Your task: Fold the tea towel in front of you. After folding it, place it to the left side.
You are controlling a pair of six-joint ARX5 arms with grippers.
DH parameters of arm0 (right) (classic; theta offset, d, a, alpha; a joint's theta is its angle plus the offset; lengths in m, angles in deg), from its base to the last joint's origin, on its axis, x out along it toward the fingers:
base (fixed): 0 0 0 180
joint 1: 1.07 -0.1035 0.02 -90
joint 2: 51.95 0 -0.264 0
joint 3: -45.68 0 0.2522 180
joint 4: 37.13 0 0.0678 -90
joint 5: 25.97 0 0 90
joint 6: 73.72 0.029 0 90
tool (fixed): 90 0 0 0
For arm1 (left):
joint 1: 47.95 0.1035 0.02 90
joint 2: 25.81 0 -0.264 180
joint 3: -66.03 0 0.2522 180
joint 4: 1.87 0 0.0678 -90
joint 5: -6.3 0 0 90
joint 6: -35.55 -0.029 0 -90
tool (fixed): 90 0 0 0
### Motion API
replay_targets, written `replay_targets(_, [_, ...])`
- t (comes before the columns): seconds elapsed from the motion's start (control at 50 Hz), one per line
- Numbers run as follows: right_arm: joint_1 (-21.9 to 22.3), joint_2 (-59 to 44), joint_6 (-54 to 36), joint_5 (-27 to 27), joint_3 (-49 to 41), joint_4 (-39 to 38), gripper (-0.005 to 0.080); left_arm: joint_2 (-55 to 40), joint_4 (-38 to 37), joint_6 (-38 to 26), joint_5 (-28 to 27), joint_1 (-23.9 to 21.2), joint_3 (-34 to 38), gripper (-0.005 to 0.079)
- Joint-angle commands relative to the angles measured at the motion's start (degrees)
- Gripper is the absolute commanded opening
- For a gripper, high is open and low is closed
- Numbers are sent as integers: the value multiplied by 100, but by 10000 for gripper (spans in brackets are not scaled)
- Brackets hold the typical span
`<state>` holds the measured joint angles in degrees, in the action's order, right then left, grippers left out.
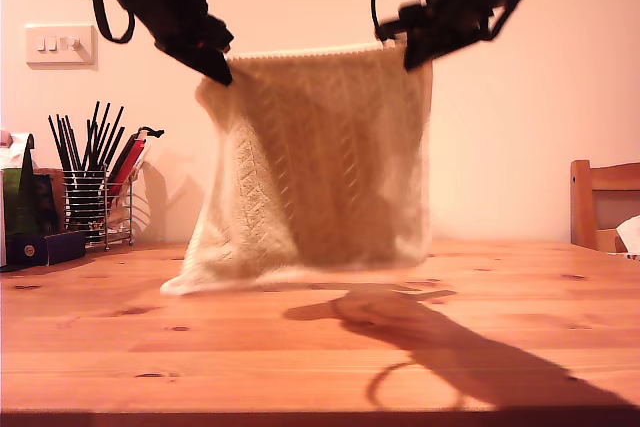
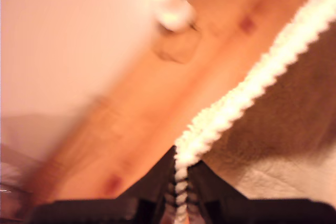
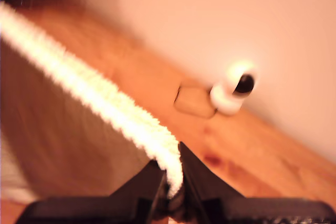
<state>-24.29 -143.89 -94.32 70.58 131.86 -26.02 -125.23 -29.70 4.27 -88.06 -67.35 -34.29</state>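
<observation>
Cream terry, the tea towel [image 1: 320, 167] hung stretched above the tabletop [image 1: 200, 347], its lower edge brushing the wood. My first hand [image 2: 180, 192] and my second hand [image 3: 170, 187] were each clamped on its corded hem.

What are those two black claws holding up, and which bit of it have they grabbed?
The tea towel. My first gripper and my second gripper each pinch its corded top hem at a corner, so it hangs down to the table.

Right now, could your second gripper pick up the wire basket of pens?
Probably not: my second gripper is shut on the tea towel hem, high above the table; the pen basket stands on it at the exterior view's left. It must let go first.
</observation>
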Motion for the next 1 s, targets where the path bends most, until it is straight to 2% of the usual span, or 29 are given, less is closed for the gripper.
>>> replay_targets(0.0, [151, 37, 70, -7, 79, 136, -13, 28, -85, 151, 74, 107, 55, -21])
replay_targets(0.22, [192, -238, 450, -713, 72, 1744, -13, -197, -1165, 540, -286, 142, 111, -21])
replay_targets(0.4, [190, -496, 568, -1296, 22, 2664, -13, -225, -1386, 927, -376, 118, 575, -21])
replay_targets(0.74, [186, -505, 564, -1609, -540, 3587, -13, -212, -2107, 1414, -439, -26, 1659, -21])
replay_targets(0.98, [105, -505, 555, -1908, -946, 4273, -13, -203, -2959, 1655, -387, -249, 2024, -21])
